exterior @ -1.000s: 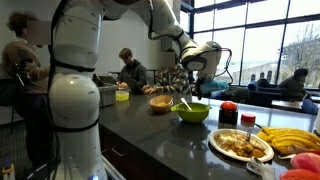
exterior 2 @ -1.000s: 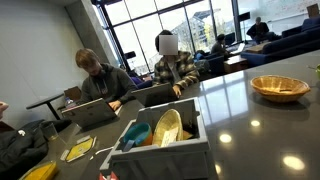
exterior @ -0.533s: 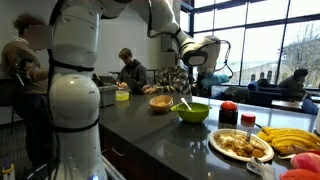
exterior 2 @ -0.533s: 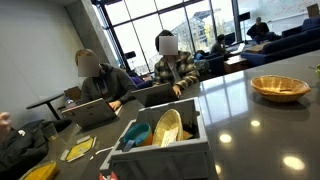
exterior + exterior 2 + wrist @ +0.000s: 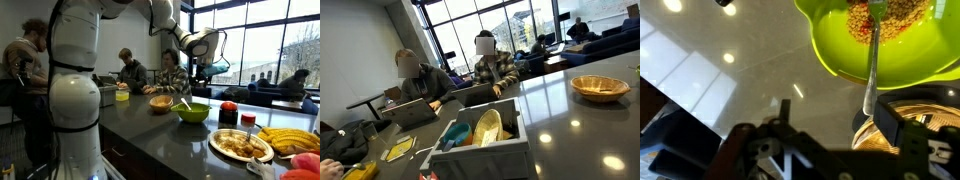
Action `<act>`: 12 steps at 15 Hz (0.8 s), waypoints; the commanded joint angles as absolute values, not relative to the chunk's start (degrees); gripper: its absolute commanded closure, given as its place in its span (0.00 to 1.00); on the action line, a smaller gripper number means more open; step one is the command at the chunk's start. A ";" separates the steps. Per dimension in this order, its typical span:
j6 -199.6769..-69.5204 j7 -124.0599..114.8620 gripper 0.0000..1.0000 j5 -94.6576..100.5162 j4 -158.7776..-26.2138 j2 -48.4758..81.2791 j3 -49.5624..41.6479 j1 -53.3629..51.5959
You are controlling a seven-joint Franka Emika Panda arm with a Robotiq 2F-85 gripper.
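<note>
The pincer [image 5: 204, 70] hangs above the bench [image 5: 150, 130], jaws spread wide with nothing between them. Directly beneath sits a green bowl [image 5: 192, 112] of grain, a spoon [image 5: 870, 75] leaning in it. Just left stands a wicker bowl [image 5: 161, 103]. Nearer, to the right, lie a plate of food [image 5: 240, 146] and bananas [image 5: 290, 140].

Daylight comes through tall windows [image 5: 255, 40] onto the dark, glossy worktop [image 5: 570, 125], which mirrors the ceiling lights, with blue sofas [image 5: 608, 40] along the glass beyond.
</note>
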State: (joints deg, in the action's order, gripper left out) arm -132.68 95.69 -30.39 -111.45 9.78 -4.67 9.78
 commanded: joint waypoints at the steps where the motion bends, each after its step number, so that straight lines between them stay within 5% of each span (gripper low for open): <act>1: -127.60 91.91 0.00 -24.64 -107.26 12.41 -4.13 9.57; 12: -118.83 89.57 0.00 -12.81 -102.43 14.34 -1.46 8.02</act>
